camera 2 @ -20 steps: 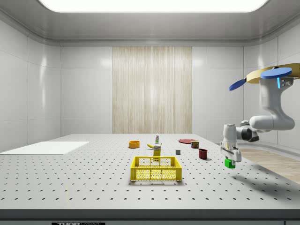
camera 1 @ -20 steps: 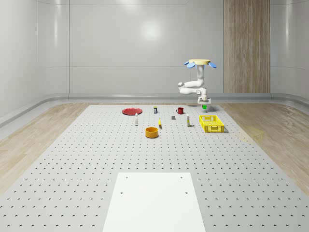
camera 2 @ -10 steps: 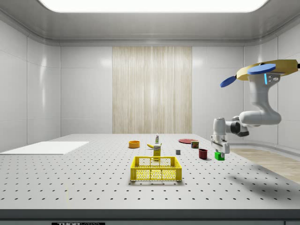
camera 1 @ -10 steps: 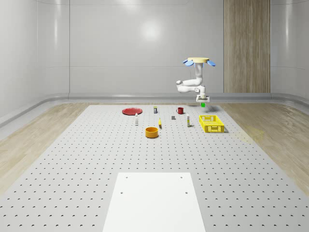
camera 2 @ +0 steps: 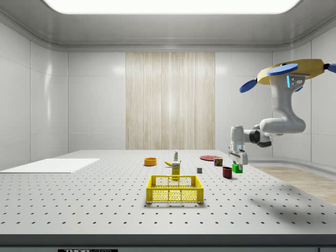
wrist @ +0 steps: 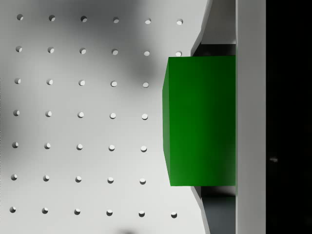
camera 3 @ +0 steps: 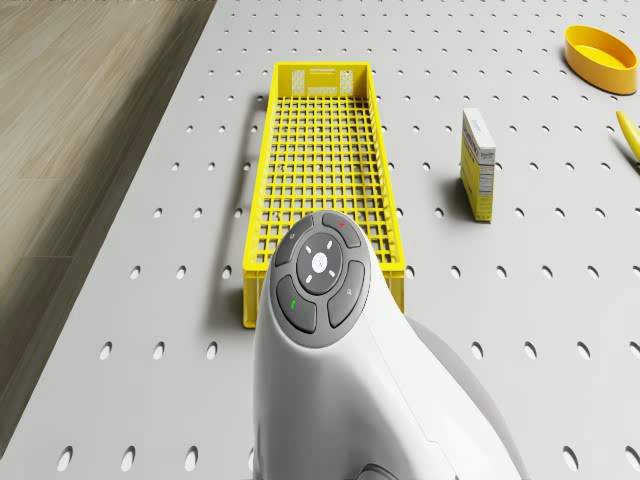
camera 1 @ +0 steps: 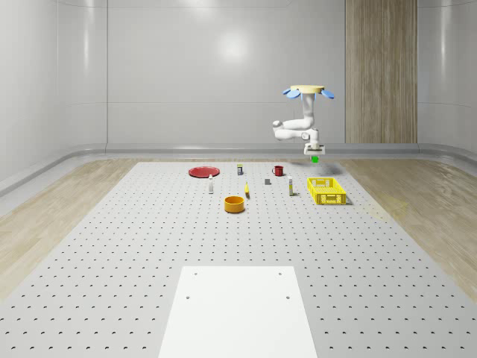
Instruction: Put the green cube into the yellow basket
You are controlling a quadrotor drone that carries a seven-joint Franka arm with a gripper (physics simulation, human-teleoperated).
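The green cube (camera 1: pixel 314 158) (camera 2: pixel 238 168) (wrist: pixel 200 122) hangs in the air, and my gripper (camera 1: pixel 314 154) (camera 2: pixel 236 164) is shut on it. The yellow basket (camera 1: pixel 326 191) (camera 2: pixel 175 189) (camera 3: pixel 258 180) stands on the perforated table with nothing in it. My drone (camera 1: pixel 308 92) (camera 2: pixel 286 71) hovers high beyond the basket's far end. In the side view the cube is well to the right of the basket, above table level. The drone view has my arm (camera 3: pixel 330 300) over the basket's near end.
A red mug (camera 1: pixel 278 171) (camera 2: pixel 227 172) stands just beside the held cube in the side view. A small box (camera 3: pixel 478 162), an orange bowl (camera 1: pixel 235 203) (camera 3: pixel 600 45), a banana (camera 3: pixel 630 135) and a red plate (camera 1: pixel 202 171) sit further along the table.
The drone and arm have shifted to the side view's left and risen a little, carrying the green cube closer to the basket. The basket has not moved.
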